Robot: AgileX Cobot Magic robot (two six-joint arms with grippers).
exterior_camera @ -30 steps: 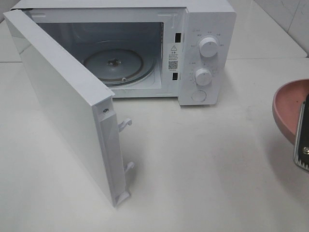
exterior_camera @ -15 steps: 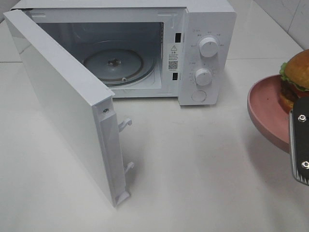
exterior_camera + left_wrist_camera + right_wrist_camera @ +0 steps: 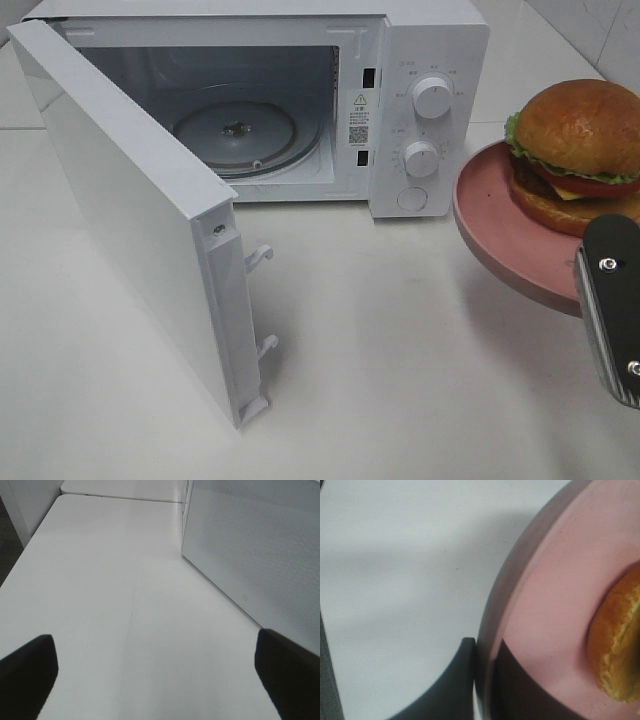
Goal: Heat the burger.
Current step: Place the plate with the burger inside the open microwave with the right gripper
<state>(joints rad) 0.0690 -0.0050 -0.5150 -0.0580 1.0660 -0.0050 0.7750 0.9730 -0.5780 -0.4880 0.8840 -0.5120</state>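
The left gripper [image 3: 155, 675] hangs over the white tabletop [image 3: 400, 380] beside the microwave's door, its two dark fingers spread wide with nothing between them. It is not in the high view.

At the left of the high view, the flat white door [image 3: 140, 210] of the boxy white microwave oven [image 3: 430, 40] stands swung wide open. That step looks done. Behind it, in the upper middle of the frame, the cavity is bare apart from the round glass turntable [image 3: 235, 130]. To the right of the cavity are two white dials [image 3: 432, 97] above a round button, and I cannot read their settings.

At the right edge, the round pink plate [image 3: 490, 225] carries the burger [image 3: 575, 150], with its glossy golden bun, green lettuce, red tomato and yellow cheese. The burger sits upright on the plate's far half. The right gripper [image 3: 481, 680] is clamped tight on the plate's near rim, one dark finger above it and one below. The plate seems to be raised off the tabletop, to judge by the shadow under it, though that is a reading rather than a certainty.

The task looks to be less than halfway along. The burger is lifted but well apart from the cavity. What is left is to carry the plate across to the opening, set it on the turntable, release it, close the door and turn a dial.
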